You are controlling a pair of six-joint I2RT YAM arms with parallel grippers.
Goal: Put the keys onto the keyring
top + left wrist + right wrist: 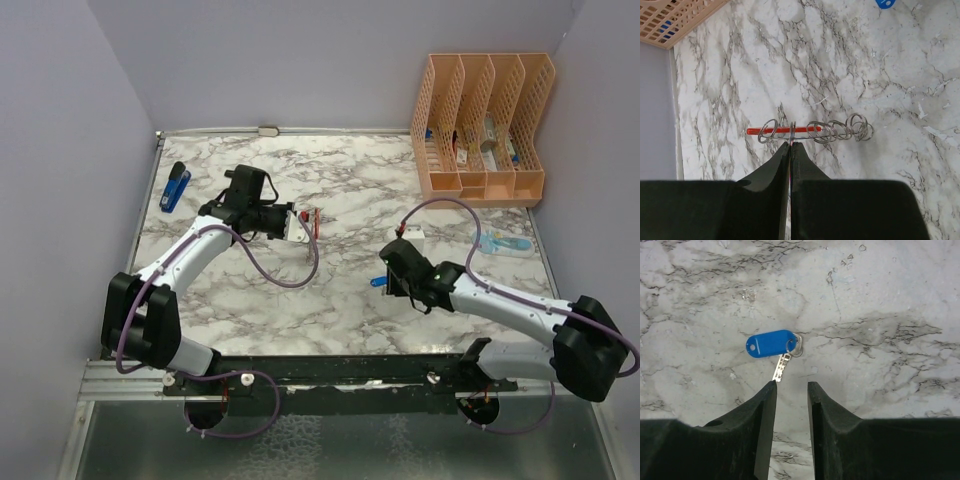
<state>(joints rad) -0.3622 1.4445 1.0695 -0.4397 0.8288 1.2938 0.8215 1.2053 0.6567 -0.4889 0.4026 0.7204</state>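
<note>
The keyring (782, 130) shows edge-on as a red bar with a silvery wire carrying several small split rings. My left gripper (790, 144) is shut on it, held above the marble table (350, 190); from above the keyring (312, 222) sticks out past the left gripper (300, 226). One of the keys (771, 343), with a bright blue plastic tag, a small ring and a silvery blade, lies flat on the table. My right gripper (791, 385) hangs open just short of it, the left fingertip (771, 388) close to the blade's tip and nothing between the fingers. In the top view the same key (378, 282) lies beside the right gripper (388, 276).
An orange desk organizer (482, 130) with small items stands at the back right. A dark-blue stapler (175, 187) lies at the far left. A pale blue flat object (505, 243) rests by the right edge.
</note>
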